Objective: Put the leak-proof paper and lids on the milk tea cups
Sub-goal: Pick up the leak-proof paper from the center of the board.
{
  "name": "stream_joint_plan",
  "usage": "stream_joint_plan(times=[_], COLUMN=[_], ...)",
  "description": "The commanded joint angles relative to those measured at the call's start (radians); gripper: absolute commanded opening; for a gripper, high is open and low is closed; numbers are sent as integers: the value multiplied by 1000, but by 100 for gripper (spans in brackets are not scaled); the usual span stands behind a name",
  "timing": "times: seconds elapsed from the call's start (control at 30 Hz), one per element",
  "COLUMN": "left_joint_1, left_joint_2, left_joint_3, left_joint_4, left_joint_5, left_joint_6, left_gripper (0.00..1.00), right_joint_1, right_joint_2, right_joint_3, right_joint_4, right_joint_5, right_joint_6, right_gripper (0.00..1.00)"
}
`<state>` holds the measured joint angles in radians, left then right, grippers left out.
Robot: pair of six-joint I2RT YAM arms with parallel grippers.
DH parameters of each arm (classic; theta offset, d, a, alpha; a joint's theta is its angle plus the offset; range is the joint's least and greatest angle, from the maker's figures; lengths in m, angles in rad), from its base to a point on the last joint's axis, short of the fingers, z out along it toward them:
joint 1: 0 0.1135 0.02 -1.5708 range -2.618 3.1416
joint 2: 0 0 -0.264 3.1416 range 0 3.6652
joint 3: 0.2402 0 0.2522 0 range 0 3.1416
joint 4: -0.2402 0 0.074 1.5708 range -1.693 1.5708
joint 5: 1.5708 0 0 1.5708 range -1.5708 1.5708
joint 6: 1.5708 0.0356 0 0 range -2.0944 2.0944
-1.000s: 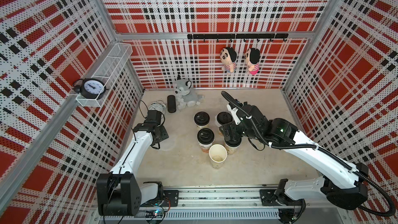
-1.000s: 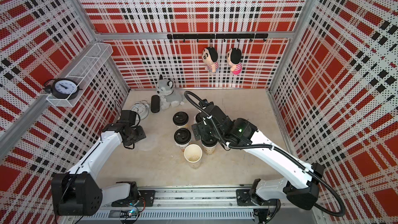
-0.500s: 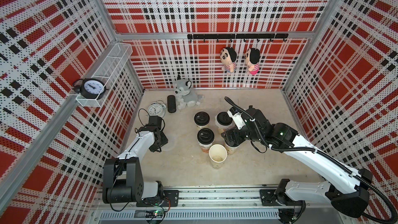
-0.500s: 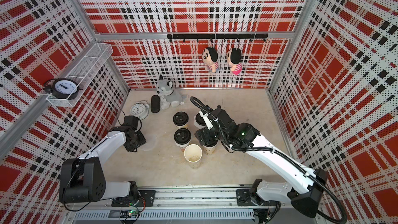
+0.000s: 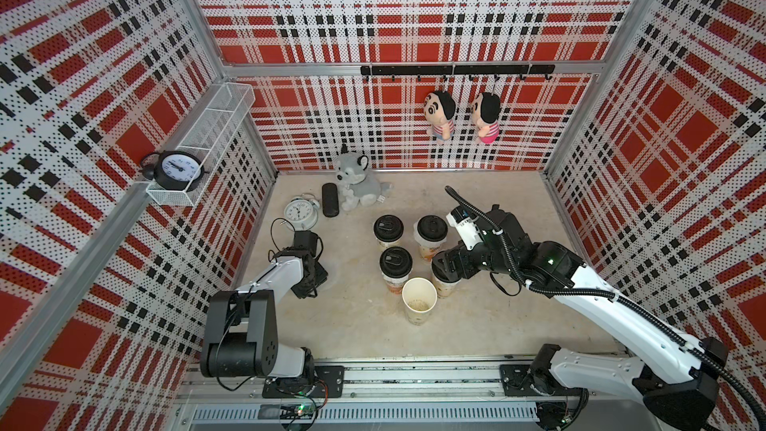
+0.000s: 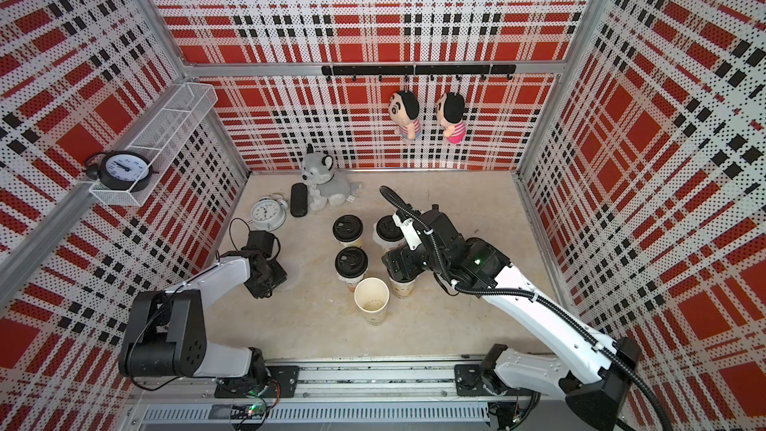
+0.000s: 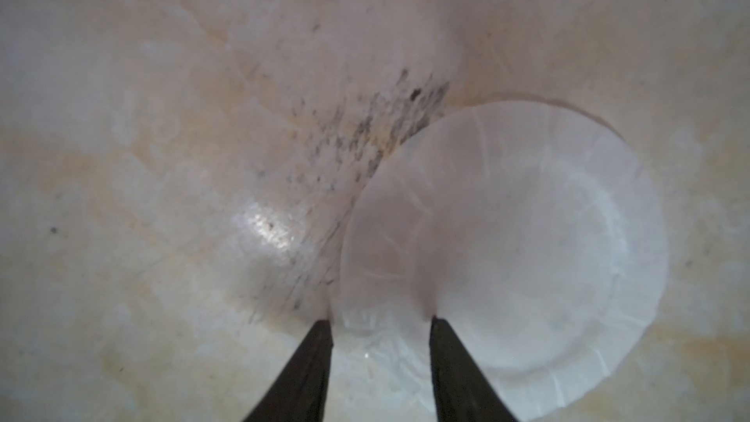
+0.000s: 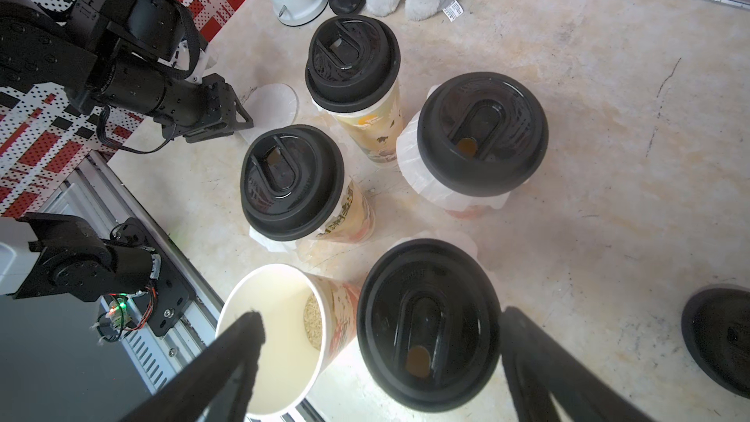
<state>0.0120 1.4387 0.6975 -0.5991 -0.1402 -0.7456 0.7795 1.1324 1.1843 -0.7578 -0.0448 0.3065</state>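
One leak-proof paper sheet lies on the table, its rim between the left gripper's parted fingers. Four milk tea cups wear black lids; the fifth cup stands uncovered. The right gripper gapes astride one lid.

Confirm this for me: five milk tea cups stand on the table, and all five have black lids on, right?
Not quite: five milk tea cups stand on the table, but only four have black lids on. The fifth, the open cup, has none, as the right wrist view shows.
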Motion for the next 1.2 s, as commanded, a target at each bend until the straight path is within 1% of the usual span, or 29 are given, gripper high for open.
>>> stream_joint_plan(times=[0.0, 0.17, 0.53, 0.83, 0.97, 1.17], left_joint_1=[-4, -7, -7, -6, -7, -16], left_joint_2=[22, 52, 101, 96, 55, -64], left_joint_3=[-17, -33, -69, -65, -25, 131], left_joint_4=[37, 70, 119, 119, 88, -41], left_joint_5=[-24, -21, -13, -12, -9, -33], left_joint_6=[-21, -20, -15, -11, -7, 41], left_gripper=[43, 39, 21, 0, 0, 0], right_joint_1=[-12, -17, -28, -32, -38, -80], right_joint_2=[-25, -33, -46, -51, -48, -39], right_joint_3=[-17, -28, -34, -39, -26, 19], right_joint_4=[28, 28, 16, 6, -5, -39], right_joint_5=[-12, -12, -7, -1, 8, 18], right_joint_6=[-11, -6, -9, -5, 4, 23], right_gripper=[93, 93, 93, 92, 92, 92])
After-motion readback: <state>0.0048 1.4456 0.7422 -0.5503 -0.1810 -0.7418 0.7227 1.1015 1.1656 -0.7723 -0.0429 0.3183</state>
